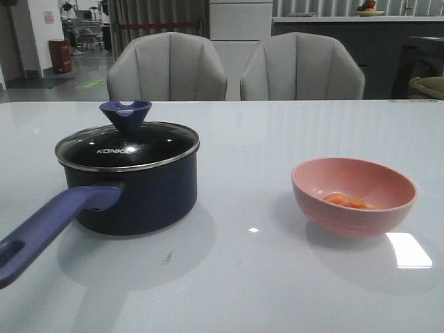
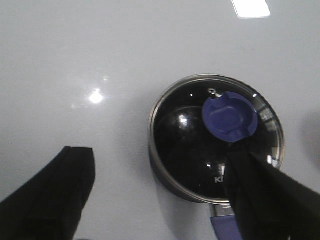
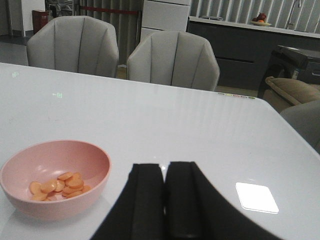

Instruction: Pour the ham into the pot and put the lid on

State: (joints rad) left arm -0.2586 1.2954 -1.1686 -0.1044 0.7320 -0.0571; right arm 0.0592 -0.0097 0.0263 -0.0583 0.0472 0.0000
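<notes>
The navy pot stands on the left of the table, its purple-blue handle pointing to the front left. The glass lid with its blue knob sits on the pot. The ham, several orange-pink slices, lies in a pink bowl on the right. No gripper shows in the front view. In the left wrist view my left gripper is open wide above the lid, the knob near one finger. My right gripper is shut and empty, to the right of the bowl and ham.
The white table is glossy, with a bright light reflection at the front right. Two grey chairs stand behind the far edge.
</notes>
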